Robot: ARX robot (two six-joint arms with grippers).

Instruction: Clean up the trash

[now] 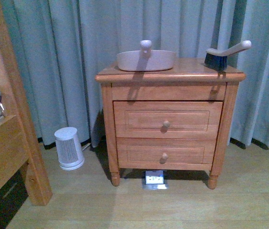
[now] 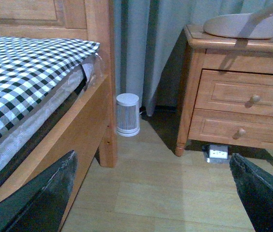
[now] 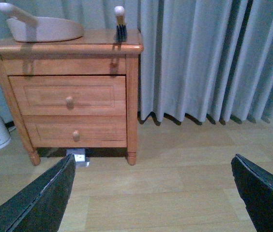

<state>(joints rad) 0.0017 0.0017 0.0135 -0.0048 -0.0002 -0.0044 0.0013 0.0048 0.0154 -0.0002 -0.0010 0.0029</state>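
A wooden nightstand (image 1: 168,119) with two knobbed drawers stands on the wood floor (image 1: 172,205) against pale blue-grey curtains (image 1: 67,57). On its top, towards the left, lies a pinkish dustpan (image 1: 146,60) with its handle raised. Well apart from it at the right end rests a hand brush (image 1: 222,55) with dark bristles, bristles down and pale handle angled up to the right. Under the nightstand, between its front legs, a small metal floor socket (image 1: 154,179) sits on the boards. To the left of the nightstand, just in front of the curtain, stands a small white ribbed cylinder appliance (image 1: 69,148). Further left is a wooden bed frame (image 1: 10,143), and the left wrist view shows black-and-white checked bedding (image 2: 20,72) on it. The crumpled tissue trash does not show in any of the three views. The left gripper (image 2: 152,157) has its dark fingers (image 2: 44,198) spread wide with nothing between them, above bare floor beside the bed. The right gripper (image 3: 153,157) is likewise spread wide and holds nothing, with floor and curtain beyond it
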